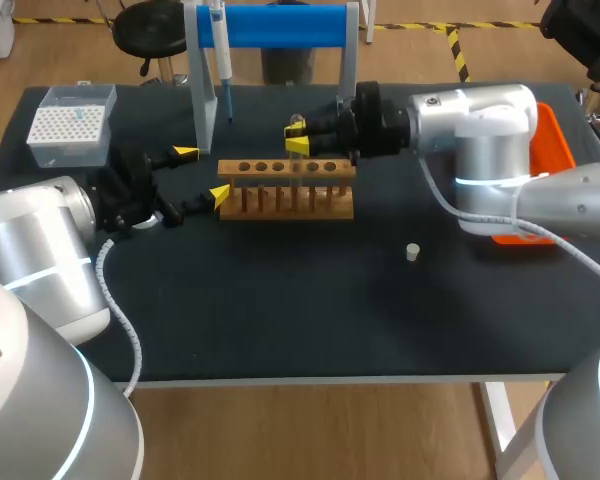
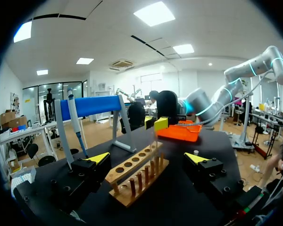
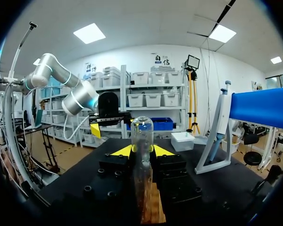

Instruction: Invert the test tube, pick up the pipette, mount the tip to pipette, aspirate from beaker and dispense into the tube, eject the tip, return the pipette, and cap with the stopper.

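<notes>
A clear glass test tube (image 3: 142, 136) stands between the yellow tips of my right gripper (image 3: 142, 151), which is shut on it, rounded end away from the wooden rack (image 3: 150, 209) just beneath. From above, that gripper (image 1: 298, 141) hovers over the back of the rack (image 1: 285, 190), with the tube's lower part still in one of the holes. My left gripper (image 1: 202, 175) is open at the rack's left end. In its own view the rack (image 2: 137, 176) lies between the spread fingers of that gripper (image 2: 147, 158) without being clamped. The pipette (image 1: 220, 55) hangs on the blue stand (image 1: 280, 25). A small white stopper (image 1: 412, 252) lies on the mat.
A clear box of pipette tips (image 1: 72, 124) sits at the back left. An orange tray (image 1: 552, 135) lies at the back right, partly behind my right arm. The stand's grey legs (image 1: 202, 95) rise just behind the rack.
</notes>
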